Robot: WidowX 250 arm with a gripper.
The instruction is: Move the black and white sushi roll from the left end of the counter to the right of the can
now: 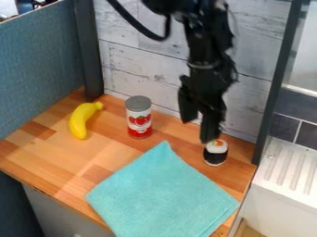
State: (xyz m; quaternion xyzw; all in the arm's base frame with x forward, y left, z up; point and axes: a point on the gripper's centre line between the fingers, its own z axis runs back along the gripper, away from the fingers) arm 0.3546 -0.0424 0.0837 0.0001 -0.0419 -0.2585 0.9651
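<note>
- Wooden counter [114, 144] is supporting toy sushi [215, 154]
- Gripper [199, 131] is hanging near it, fingers parted
- It is looking light, firm, probably suiting a grip around its sides

On the wooden counter [111, 148] there are 4 things, 1 of each kind: 1 toy banana [80, 121], 1 tomato can [138, 118], 1 toy sushi roll [216, 155] and 1 turquoise cloth [161, 194]. Around them are 1 robot arm [207, 55] with 1 gripper [199, 132], 2 dark upright posts [86, 46], 1 blue panel [37, 65] and 1 white ridged drainboard [288, 171]
</note>
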